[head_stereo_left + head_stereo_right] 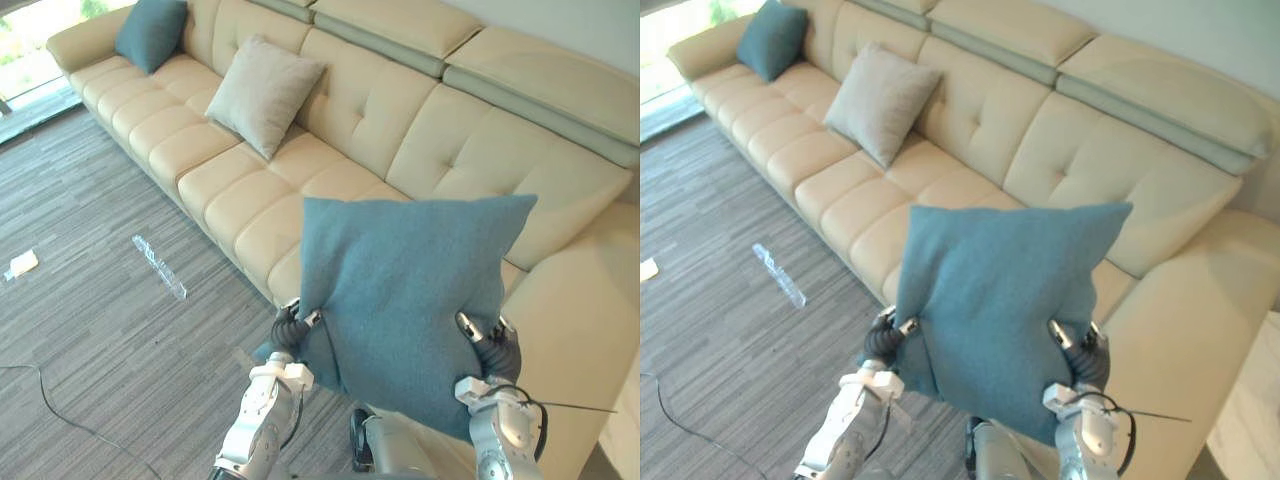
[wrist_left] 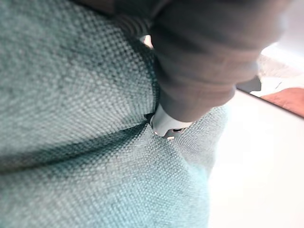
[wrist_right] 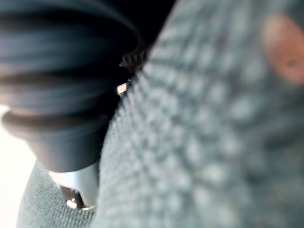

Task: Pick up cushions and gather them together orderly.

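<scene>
Left hand (image 1: 290, 328): at the lower left edge of the held teal cushion (image 1: 405, 300), a silver tip on its front face and the other fingers hidden behind; it reads as a pinch on the cloth.
Right hand (image 1: 490, 345): the same at the lower right edge, thumb laid on the front, clamped onto the cushion.
Held teal cushion: up in the air between both hands, upright, face toward the camera, over the near end of the sofa (image 1: 350, 110).
Floor (image 1: 90, 330): a clear plastic strip (image 1: 160, 266) and a small pale scrap (image 1: 22, 264) lie left of the path.
Grey cushion (image 1: 265, 92): propped on the sofa's middle seat, up and to the left of the hands, probably the gathering spot.
Far teal cushion (image 1: 150, 32): at the far left arm, well apart.
In the way: nothing on the seats between.
</scene>
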Controlling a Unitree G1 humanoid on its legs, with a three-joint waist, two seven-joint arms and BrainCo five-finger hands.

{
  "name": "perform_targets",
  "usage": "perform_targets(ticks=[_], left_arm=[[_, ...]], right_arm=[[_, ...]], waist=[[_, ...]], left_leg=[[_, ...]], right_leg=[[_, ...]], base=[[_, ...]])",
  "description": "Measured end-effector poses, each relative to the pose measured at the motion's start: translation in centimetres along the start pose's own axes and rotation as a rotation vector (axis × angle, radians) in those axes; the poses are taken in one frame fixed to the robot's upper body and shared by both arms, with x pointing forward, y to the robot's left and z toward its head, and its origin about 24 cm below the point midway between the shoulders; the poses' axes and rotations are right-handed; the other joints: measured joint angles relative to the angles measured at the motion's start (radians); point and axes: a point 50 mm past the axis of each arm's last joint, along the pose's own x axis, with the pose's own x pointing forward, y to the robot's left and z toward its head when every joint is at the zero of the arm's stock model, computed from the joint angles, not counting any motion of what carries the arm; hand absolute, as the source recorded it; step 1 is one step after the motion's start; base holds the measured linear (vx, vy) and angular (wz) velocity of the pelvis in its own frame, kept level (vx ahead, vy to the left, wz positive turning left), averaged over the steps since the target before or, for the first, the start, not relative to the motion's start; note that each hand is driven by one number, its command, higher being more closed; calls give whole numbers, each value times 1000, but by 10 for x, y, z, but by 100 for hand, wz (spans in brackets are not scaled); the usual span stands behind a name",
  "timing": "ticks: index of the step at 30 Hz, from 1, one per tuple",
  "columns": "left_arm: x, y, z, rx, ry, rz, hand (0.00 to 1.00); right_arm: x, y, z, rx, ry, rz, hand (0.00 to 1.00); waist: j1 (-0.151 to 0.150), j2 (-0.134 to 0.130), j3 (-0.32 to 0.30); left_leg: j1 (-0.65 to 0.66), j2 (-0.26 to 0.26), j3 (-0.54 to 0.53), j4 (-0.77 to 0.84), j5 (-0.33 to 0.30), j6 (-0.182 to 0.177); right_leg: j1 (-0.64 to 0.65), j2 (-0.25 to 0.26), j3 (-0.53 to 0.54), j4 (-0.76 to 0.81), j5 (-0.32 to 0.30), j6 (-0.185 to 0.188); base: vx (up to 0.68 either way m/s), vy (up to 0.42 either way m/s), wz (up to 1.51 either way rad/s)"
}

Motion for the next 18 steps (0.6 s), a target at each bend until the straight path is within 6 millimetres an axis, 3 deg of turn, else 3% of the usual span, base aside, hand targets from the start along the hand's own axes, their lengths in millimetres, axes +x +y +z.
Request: perform_targets(ticks=[3, 5, 6, 10, 11, 12, 13, 14, 16, 18], left_arm=[[-7, -2, 2, -28, -20, 1, 100], [-6, -5, 8, -39, -49, -18, 100], [-6, -5, 8, -45, -54, -14, 100], [-7, -6, 6, -36, -47, -13, 100], [-7, -5, 7, -29, -47, -12, 100], [-7, -5, 6, -27, -46, -10, 100], [-10, 0, 5, -17, -37, 7, 100], [-12, 2, 4, -13, -32, 12, 100], [-13, 6, 4, 3, -26, 17, 100], [-13, 8, 5, 11, -30, 20, 100]], right_arm=[[-1, 4, 15, -8, -66, 40, 100], [1, 5, 18, -8, -89, 47, 100], [0, 5, 17, -7, -81, 43, 100], [-2, 2, 14, -14, -63, 29, 100], [-1, 2, 14, -22, -63, 31, 100], [-1, 3, 13, -31, -63, 32, 100], [-1, 4, 6, -37, -36, 30, 100], [-2, 4, 3, -31, -22, 21, 100], [-6, 6, -6, -4, 16, -2, 100], [-5, 10, -7, 7, 18, 3, 100]], waist=[[30, -7, 0], [45, 0, -3], [53, -2, -1], [52, -14, 4], [60, -10, 2], [61, -2, -1], [65, -16, -7], [62, -29, -11], [58, -72, -26], [62, -82, -37]], left_leg=[[-62, 82, 92, 183, -1, 8], [-92, 115, 128, 131, -30, 27], [-87, 124, 137, 33, -41, 24], [-84, 77, 33, -243, -43, 12], [-78, 46, -42, -391, -8, -10], [-66, 45, -64, -442, 30, -26], [-41, 36, -42, -416, 61, -98], [-37, 27, -26, -405, 46, -82], [-39, 15, 70, -341, -21, -57], [-48, 15, 137, -312, -53, -38]], right_leg=[[109, 0, 63, -50, -31, -7], [130, -4, 107, -74, -38, 4], [152, -14, 135, -76, -44, 12], [209, -53, 223, -85, -88, 67], [204, -59, 278, -72, -114, 103], [203, -56, 300, -67, -128, 125], [203, -63, 366, -56, -146, 154], [201, -73, 384, -59, -145, 156], [188, -118, 470, -109, -116, 205], [165, -139, 532, -158, -71, 237]], base=[[356, 1, -49], [303, 141, -64], [258, 177, -58], [249, 329, -53], [159, 347, -83], [235, 515, -124], [153, 330, -89], [165, 386, -93], [154, 440, -86], [79, 312, -108]])
